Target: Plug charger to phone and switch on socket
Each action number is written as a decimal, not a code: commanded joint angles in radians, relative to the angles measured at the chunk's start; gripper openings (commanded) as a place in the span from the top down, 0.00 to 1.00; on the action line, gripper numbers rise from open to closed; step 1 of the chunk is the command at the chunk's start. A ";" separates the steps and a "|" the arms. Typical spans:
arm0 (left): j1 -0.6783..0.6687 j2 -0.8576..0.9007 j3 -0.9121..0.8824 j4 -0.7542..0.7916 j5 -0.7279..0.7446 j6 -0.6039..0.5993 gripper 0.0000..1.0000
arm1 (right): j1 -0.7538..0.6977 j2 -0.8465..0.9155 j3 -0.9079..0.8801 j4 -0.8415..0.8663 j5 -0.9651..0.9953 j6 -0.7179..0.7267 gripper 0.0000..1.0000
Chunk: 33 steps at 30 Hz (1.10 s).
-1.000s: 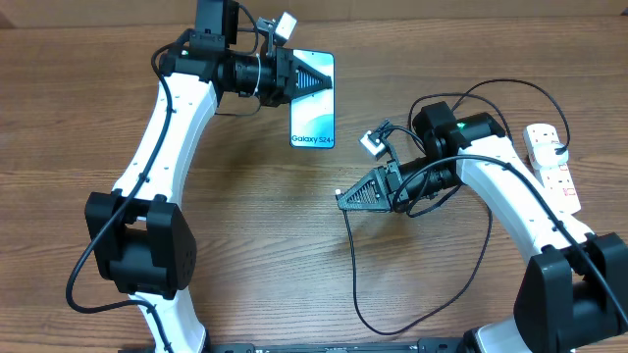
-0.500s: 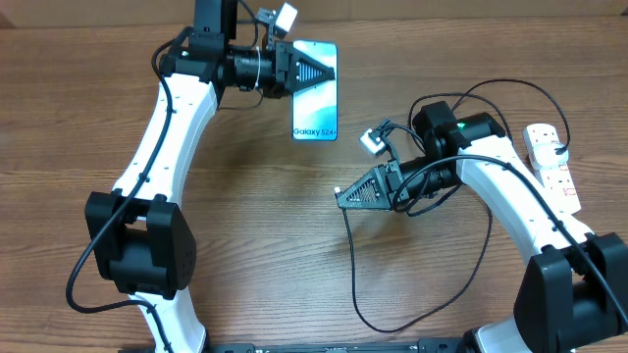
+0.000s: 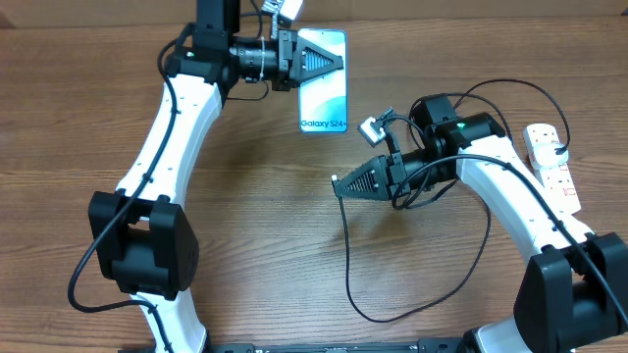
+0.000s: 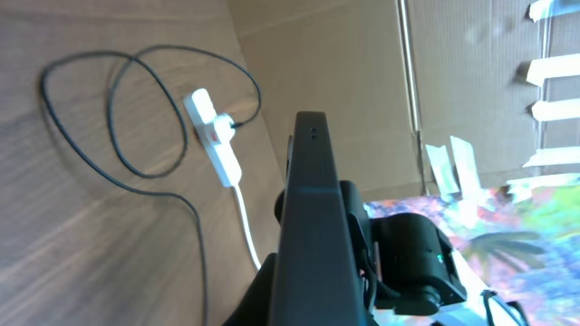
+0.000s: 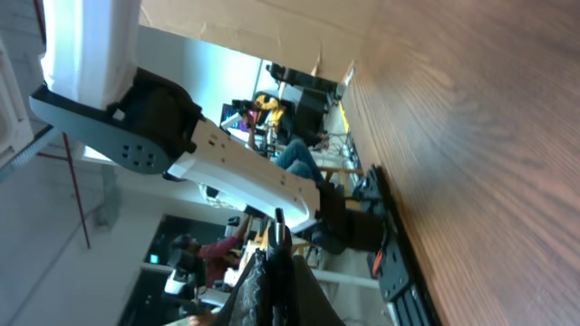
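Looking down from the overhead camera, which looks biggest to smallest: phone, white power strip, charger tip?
1. phone, possibly lifted nearer the camera, which may enlarge it.
2. power strip, partly hidden by the right arm.
3. charger tip, a mere speck.

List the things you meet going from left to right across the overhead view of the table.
Left arm's black elbow joint → the phone → right arm's green light → the socket. Left out: the charger, which loops across several of these.
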 commanded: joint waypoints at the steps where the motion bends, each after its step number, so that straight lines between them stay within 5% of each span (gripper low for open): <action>1: -0.023 -0.011 0.003 0.008 0.037 -0.091 0.96 | 0.005 -0.008 0.010 0.067 -0.049 0.093 0.96; 33: -0.037 -0.011 0.003 0.017 0.016 -0.133 0.96 | -0.040 -0.008 0.010 0.507 -0.030 0.486 0.96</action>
